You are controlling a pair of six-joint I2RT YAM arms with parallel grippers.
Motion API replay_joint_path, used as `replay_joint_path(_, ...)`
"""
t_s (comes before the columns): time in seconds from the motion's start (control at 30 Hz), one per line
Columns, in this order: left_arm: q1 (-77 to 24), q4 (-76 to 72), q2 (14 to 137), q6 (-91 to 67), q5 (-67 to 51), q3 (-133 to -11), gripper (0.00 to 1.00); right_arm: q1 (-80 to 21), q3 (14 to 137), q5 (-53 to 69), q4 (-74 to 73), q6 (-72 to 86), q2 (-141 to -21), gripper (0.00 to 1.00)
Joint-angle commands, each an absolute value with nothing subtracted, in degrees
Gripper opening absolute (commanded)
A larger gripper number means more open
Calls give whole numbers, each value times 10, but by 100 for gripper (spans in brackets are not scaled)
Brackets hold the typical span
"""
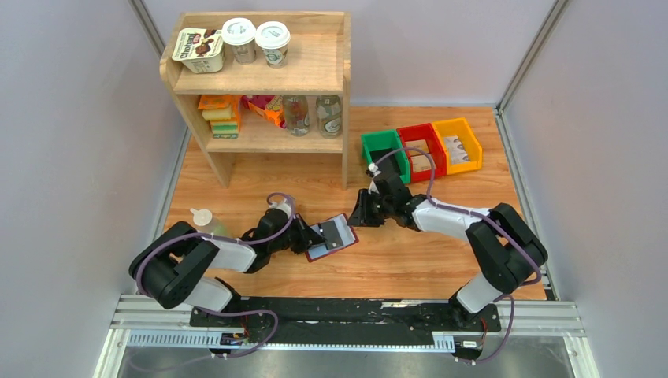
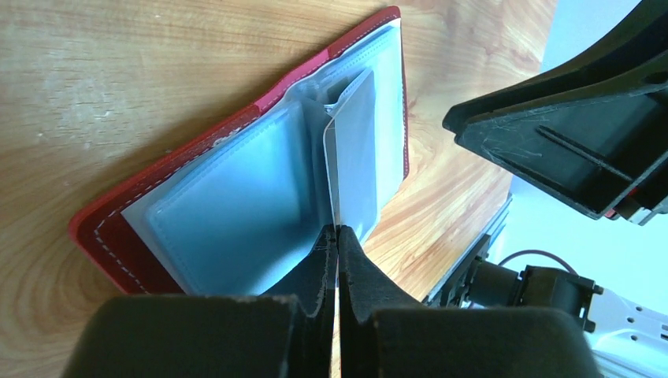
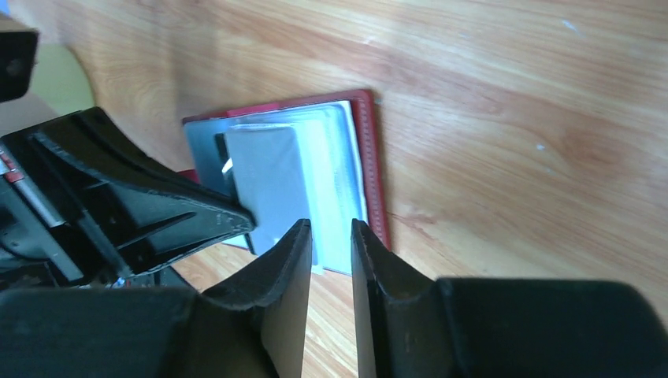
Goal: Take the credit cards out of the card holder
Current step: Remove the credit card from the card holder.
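Mid-extraction: left gripper [image 2: 337, 236] clamped on what looks like a grey card [image 2: 353, 142] standing out of the open card holder [image 2: 228, 205] on the table [image 2: 118, 79], right gripper [image 3: 328, 236] part-open and empty nearby; next, pull it clear.

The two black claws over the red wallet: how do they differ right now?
The left gripper is pinched shut on a thin grey sheet standing up from the card holder; the right gripper has its jaws parted with nothing between them. In the top view the left gripper comes from the holder's left, the right gripper from its upper right. Both are black, two-fingered and close to the open holder.
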State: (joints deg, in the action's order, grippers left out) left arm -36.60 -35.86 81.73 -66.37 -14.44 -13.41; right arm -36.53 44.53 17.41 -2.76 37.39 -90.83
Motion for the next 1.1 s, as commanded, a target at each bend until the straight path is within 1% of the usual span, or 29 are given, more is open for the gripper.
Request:
replay_joint_path(0.0,-364,-367,832,-639,-149,-146,0,-371,474,240,17,362,-917,26)
replay_joint_path(0.13,-364,-370,838,-642,-154,-149,0,-373,479,279,54,382,-956,15)
replay_joint_path(0.27,-364,-371,837,-645,-153,-149,0,-373,477,293,75,392,-989,6)
replay_joint_path(0.37,-364,-371,838,-646,-150,-148,0,-373,474,301,88,396,-1008,4)
replay_joint_path(0.47,-363,-371,836,-650,-149,-147,0,-371,465,284,81,392,-1016,1)
replay_joint_path(0.7,-356,-391,840,-669,-147,-122,0,-371,443,236,35,369,-1029,0)
replay_joint_path(0.93,-337,-475,875,-701,-163,-86,0,-370,420,229,41,371,-1043,0)
replay_joint_path(1.07,-329,-499,884,-711,-170,-69,2,-368,419,229,41,371,-1049,0)
